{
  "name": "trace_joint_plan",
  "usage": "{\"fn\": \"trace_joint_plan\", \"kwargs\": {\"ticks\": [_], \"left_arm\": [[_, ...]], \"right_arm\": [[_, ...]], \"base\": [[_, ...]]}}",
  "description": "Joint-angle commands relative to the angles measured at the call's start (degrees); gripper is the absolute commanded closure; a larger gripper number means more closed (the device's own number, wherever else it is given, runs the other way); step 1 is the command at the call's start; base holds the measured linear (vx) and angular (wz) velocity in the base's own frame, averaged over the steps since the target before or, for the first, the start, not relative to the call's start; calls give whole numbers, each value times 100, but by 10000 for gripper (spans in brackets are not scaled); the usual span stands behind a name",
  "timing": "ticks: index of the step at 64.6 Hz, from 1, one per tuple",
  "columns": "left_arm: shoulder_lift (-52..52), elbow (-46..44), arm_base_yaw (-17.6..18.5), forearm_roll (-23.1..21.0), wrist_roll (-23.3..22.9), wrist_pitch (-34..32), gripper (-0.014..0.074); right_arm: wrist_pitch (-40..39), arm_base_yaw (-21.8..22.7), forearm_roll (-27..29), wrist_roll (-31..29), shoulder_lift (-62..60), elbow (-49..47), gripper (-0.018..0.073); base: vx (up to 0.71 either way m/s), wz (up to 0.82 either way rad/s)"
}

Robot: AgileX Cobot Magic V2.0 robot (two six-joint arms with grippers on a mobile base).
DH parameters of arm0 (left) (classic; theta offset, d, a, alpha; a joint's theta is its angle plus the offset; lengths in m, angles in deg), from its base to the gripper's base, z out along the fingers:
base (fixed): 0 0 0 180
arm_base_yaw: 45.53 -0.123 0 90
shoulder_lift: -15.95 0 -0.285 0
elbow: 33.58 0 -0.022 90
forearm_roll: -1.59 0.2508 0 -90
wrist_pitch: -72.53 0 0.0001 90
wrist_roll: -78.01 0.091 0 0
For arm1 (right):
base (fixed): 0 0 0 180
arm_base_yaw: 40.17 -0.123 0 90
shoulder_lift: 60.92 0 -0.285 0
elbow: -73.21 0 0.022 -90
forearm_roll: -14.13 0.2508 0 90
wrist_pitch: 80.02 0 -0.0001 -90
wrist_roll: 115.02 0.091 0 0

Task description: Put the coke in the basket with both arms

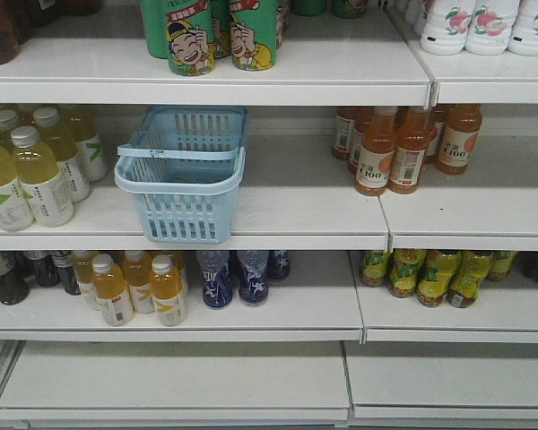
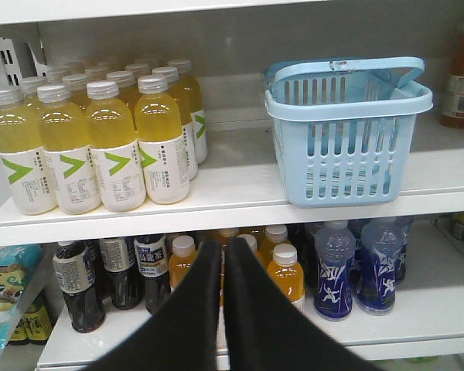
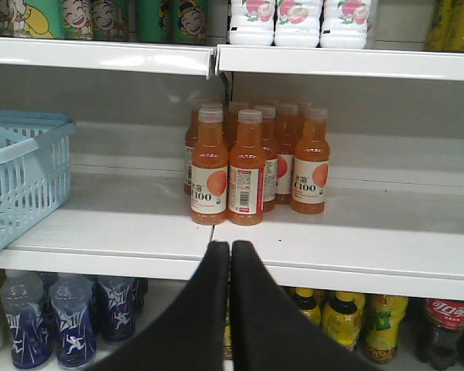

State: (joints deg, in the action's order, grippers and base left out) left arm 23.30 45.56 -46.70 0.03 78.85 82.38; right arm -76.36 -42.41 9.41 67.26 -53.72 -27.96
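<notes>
The light blue basket stands on the middle shelf, with nothing showing inside it. It is at the upper right in the left wrist view and at the left edge in the right wrist view. The slim red coke bottle shows at the lower right in the right wrist view. My left gripper is shut and empty, in front of the lower shelf, left of and below the basket. My right gripper is shut and empty, at the middle shelf's front edge below the orange bottles. Neither arm shows in the front view.
Yellow drink bottles stand left of the basket and orange C100 bottles to its right. Blue bottles and orange-yellow bottles fill the lower shelf. Dark cola bottles with red labels stand at the lower right. Green cans stand above.
</notes>
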Motion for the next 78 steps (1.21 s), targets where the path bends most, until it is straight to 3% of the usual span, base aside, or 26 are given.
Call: {"fn": "trace_joint_plan", "kwargs": {"ticks": [1,16,20,31,54,63,78], "left_arm": [[-109,-6,-4,0,-38,-431,603],[-109,-6,-4,11,-24,-486,603],[-109,-6,-4,60,-11,-799,603],[-36,-132,-4,-322,-458,-1752,603],[2285,-2481,0,-457,-438,87,603],[3121,-3132,0,-609,-450,100,603],[3772,-3184,0,-604,-461,-370,603]], "right_arm": [[-409,42,-42,-23,-105,63,568],[-409,42,-42,-23,-105,63,568],[-409,42,-42,-23,-105,63,568],[-409,42,-42,-23,-105,63,568],[-409,42,-42,-23,-105,63,568],[-409,42,-42,-23,-105,63,568],[-409,42,-42,-23,-105,63,568]], "base": [[0,0],[0,0],[0,0],[0,0],[0,0],[0,0],[0,0]]}}
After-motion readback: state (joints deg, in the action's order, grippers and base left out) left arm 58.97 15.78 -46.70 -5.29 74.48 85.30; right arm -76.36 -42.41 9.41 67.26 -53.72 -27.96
